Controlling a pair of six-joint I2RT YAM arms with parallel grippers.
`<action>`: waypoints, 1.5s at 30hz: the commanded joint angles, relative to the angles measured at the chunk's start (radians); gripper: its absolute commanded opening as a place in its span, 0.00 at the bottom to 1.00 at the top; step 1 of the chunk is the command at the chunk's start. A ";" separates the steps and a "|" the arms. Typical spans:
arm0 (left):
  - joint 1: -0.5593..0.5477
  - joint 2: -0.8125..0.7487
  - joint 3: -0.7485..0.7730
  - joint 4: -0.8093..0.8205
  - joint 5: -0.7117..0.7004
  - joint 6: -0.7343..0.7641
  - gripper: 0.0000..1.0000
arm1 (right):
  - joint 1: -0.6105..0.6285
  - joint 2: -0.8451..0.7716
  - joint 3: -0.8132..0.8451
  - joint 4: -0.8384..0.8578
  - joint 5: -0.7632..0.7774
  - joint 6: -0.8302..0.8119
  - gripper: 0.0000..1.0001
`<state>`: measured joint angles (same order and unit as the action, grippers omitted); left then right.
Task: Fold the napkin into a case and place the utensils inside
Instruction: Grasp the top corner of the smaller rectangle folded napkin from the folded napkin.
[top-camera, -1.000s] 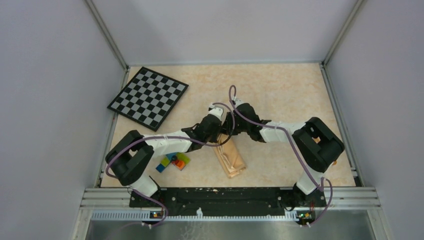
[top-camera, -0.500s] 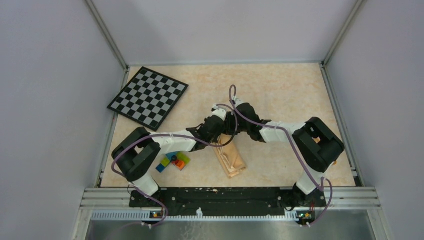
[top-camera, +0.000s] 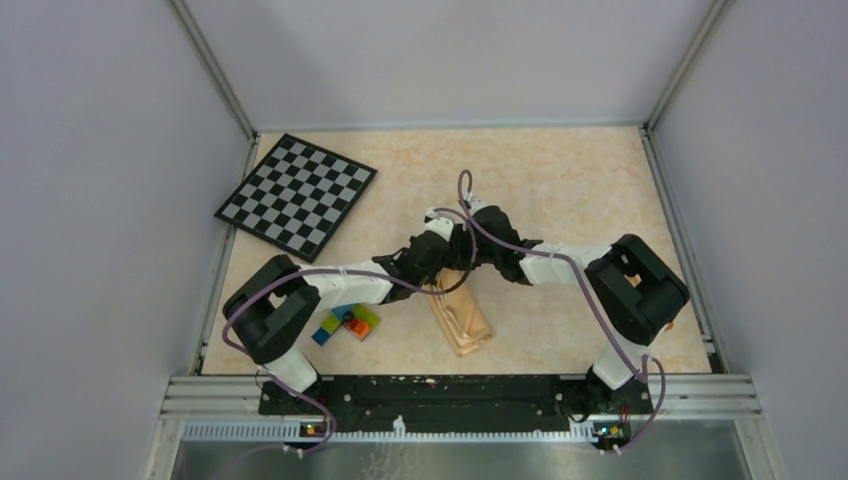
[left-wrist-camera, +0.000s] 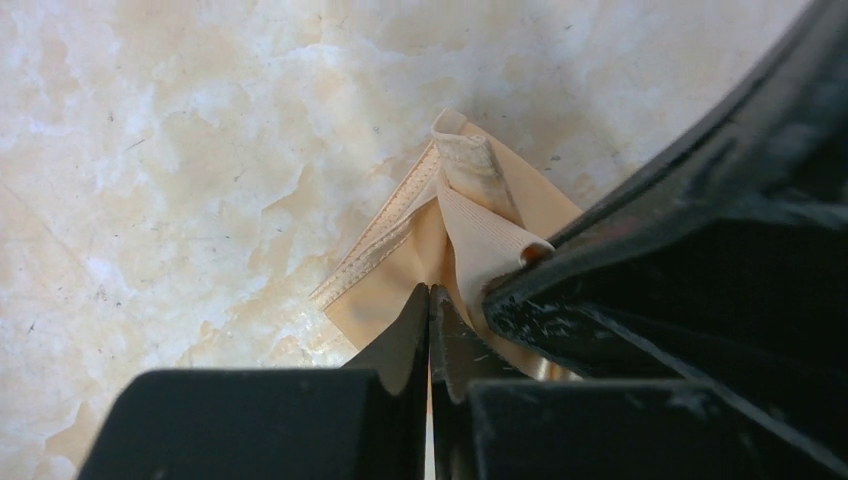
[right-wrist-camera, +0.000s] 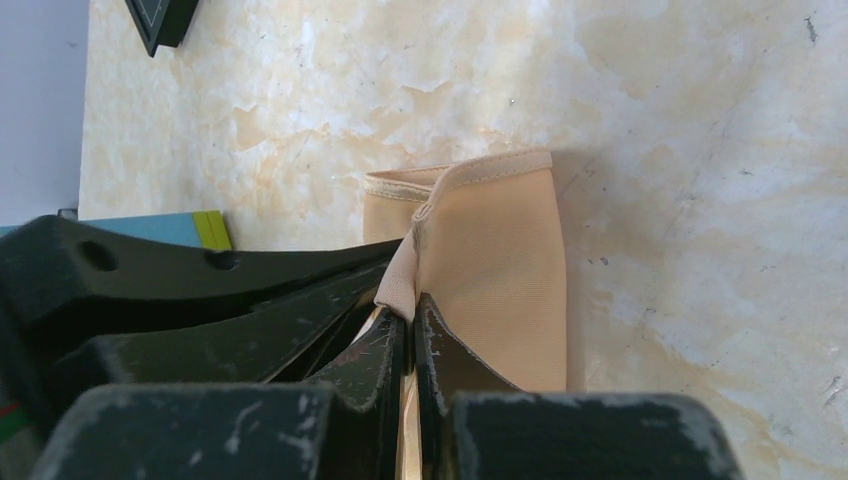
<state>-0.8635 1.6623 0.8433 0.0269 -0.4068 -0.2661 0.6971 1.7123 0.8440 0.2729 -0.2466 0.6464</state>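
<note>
Twice meets the case (top-camera: 462, 322) at its far end on the table (top-camera: 560, 180), with the right gripper (right-wrist-camera: 408, 315) pinching a raised fold and the left gripper (left-wrist-camera: 430, 295) pressed together just beside it.

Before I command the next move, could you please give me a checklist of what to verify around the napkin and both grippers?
1. Right gripper pinches the napkin's lifted top layer: ok.
2. Left gripper shut: ok.
3. Left gripper actually holds cloth: cannot tell; its tips meet over the napkin.
4. Utensils inside the fold: cannot tell; none clearly visible.
5. Toy bricks apart from the napkin: ok.
6. Checkerboard out of the arms' way: ok, far left corner.
</note>
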 joint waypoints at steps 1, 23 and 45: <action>0.014 -0.115 -0.052 0.097 0.062 -0.030 0.00 | 0.001 -0.036 0.001 0.044 -0.007 -0.035 0.00; 0.007 -0.168 -0.104 0.056 0.031 -0.006 0.47 | -0.010 -0.061 -0.013 0.060 -0.036 -0.010 0.00; -0.049 -0.053 -0.031 0.078 -0.177 0.054 0.32 | -0.011 -0.037 0.000 0.066 -0.053 -0.019 0.00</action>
<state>-0.9089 1.6131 0.7799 0.0605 -0.5400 -0.2249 0.6922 1.7016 0.8291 0.3061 -0.2897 0.6437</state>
